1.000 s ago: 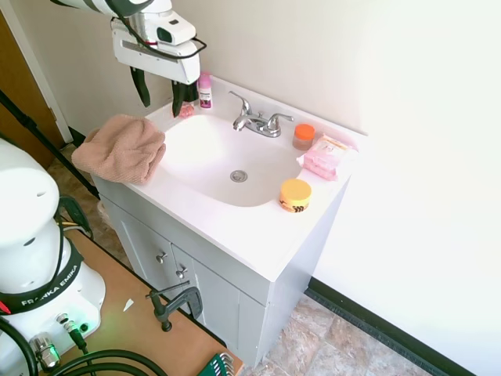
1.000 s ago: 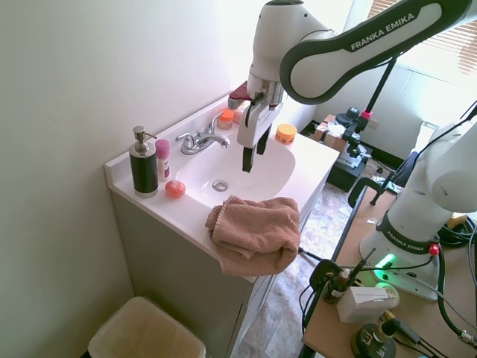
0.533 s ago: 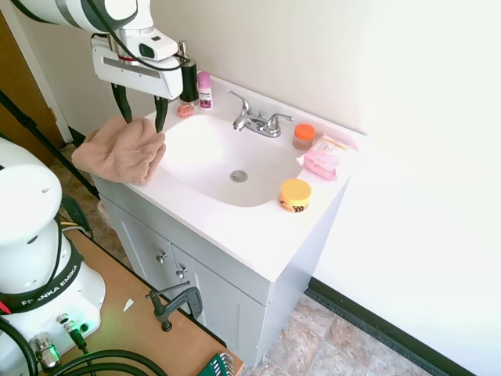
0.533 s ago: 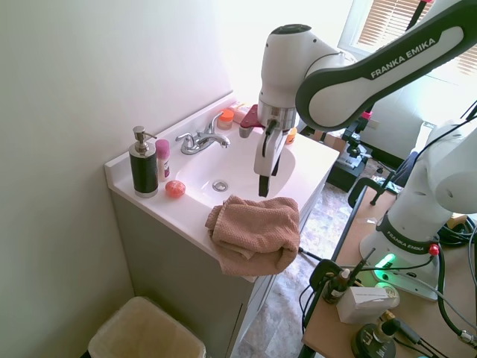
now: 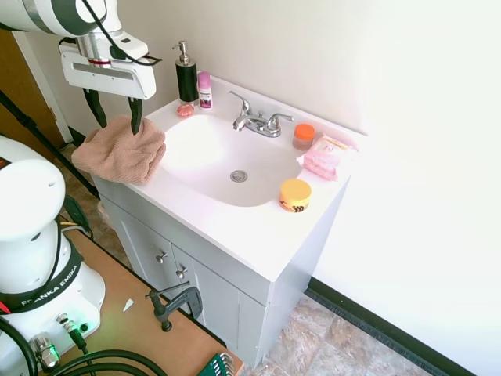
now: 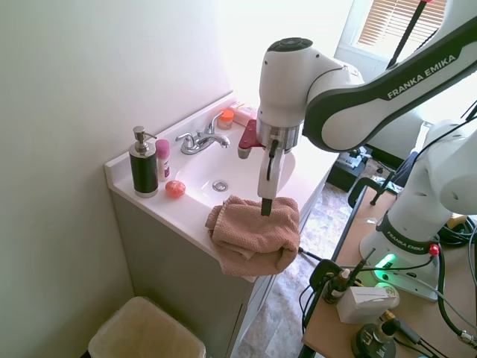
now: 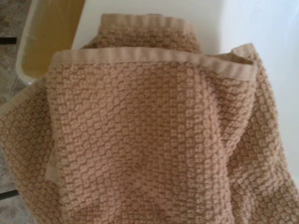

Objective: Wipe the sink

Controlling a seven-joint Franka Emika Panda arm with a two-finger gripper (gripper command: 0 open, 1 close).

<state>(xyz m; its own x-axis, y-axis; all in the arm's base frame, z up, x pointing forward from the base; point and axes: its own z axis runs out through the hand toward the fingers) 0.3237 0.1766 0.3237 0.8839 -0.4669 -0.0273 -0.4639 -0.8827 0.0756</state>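
— Hovering where, exactly?

— The pincer hung over the folded tan towel, its fingers spread and pointing down, their tips level with the towel's top fold. The second exterior view showed a dark fingertip right at the cloth; whether it touched could not be told.

— And the sink?

— It sat in the white counter, at about three o'clock from the towel in the first exterior view, its round metal drain bare and the chrome faucet at twelve o'clock of the basin.

— What else stood around it?

— A black soap dispenser and a pink bottle stood side by side at the back rim; an orange tub sat at the basin's two o'clock, beside a pink packet. The wrist view was filled with the towel's knobbly weave, a bin showing beyond the counter edge.
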